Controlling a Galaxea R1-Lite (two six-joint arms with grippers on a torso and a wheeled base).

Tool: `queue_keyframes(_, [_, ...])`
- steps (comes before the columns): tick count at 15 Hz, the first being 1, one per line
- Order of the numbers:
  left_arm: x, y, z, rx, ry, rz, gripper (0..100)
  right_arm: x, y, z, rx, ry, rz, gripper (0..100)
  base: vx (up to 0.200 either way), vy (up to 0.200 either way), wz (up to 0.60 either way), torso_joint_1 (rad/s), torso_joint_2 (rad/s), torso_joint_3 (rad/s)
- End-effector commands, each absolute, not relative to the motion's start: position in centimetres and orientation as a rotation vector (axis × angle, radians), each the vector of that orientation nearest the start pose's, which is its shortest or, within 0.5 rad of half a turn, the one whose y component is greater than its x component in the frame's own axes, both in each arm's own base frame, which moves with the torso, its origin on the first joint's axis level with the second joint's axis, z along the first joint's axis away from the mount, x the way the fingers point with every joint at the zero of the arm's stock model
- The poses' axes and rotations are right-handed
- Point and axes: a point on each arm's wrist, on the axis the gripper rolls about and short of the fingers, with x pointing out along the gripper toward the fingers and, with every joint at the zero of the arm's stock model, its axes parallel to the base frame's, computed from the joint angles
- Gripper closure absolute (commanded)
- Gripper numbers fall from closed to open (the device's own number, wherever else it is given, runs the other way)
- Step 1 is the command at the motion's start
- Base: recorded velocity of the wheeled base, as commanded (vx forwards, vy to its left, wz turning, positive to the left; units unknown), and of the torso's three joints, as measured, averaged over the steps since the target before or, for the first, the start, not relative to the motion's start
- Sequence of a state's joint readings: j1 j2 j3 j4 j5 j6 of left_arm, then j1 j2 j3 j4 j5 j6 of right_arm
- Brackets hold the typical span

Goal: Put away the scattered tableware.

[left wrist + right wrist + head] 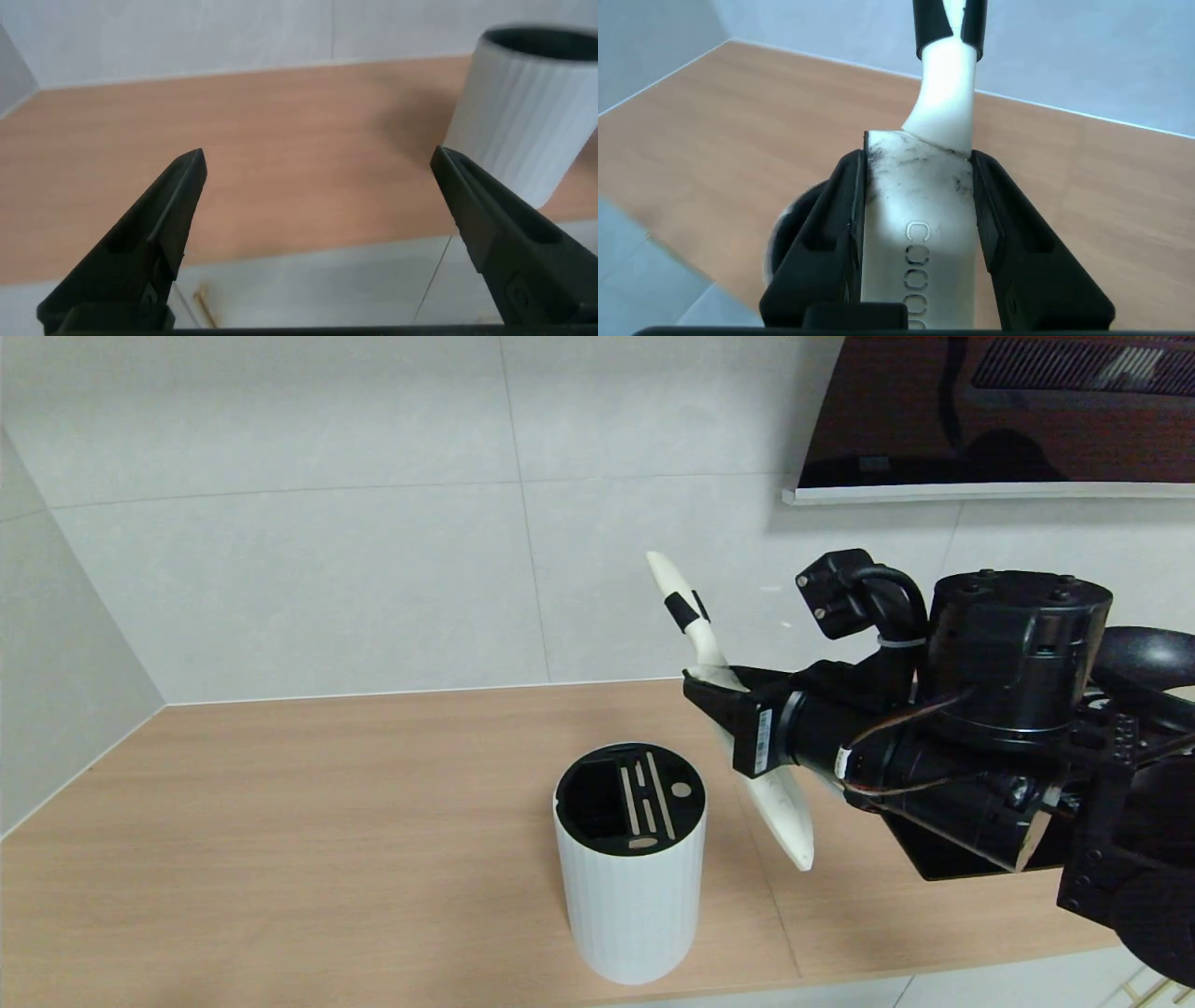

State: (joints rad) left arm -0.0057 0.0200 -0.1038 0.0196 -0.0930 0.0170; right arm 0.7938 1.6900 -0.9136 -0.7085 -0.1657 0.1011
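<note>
The right gripper [714, 695] [920, 159] is clenched on the knife [782, 810] [920, 233] at its middle. It holds the knife above the counter [280, 821], just right of the holder [630, 887] [528, 103]. The knife tilts, banded handle up, broad end down. The left gripper [318, 163] is released.

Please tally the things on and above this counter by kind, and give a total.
White knife: 1
White ribbed holder with a black slotted top: 1
Black pan: 1
Black cooktop: 1
Total: 4
</note>
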Motion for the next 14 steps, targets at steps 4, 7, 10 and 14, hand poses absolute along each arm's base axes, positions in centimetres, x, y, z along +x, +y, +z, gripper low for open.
queue_keyframes(4, [1.2, -0.7, 19.8, 0.000, 0.097, -0.321, 0, 21.9, 22.8, 22.0, 0.079, 0.106, 0.647, 100, 0.000, 0.000, 0.00, 0.000, 0.00, 0.000])
queue_keyframes(7, [5.5, -0.9, 23.5, -0.009, 0.171, -0.377, 0, 21.9, 22.8, 22.1, 0.083, 0.103, 0.648, 100, 0.000, 0.000, 0.00, 0.000, 0.00, 0.000])
queue_keyframes(10, [10.5, -1.8, 26.0, -0.022, 0.247, -0.472, 0, 21.9, 22.9, 22.1, 0.084, 0.100, 0.652, 100, 0.000, 0.000, 0.00, 0.000, 0.00, 0.000])
queue_keyframes(14, [14.5, -4.4, 25.5, -0.132, 0.305, -0.598, 0, 22.3, 23.3, 21.7, 0.093, 0.081, 0.658, 100, 0.000, 0.000, 0.00, 0.000, 0.00, 0.000])
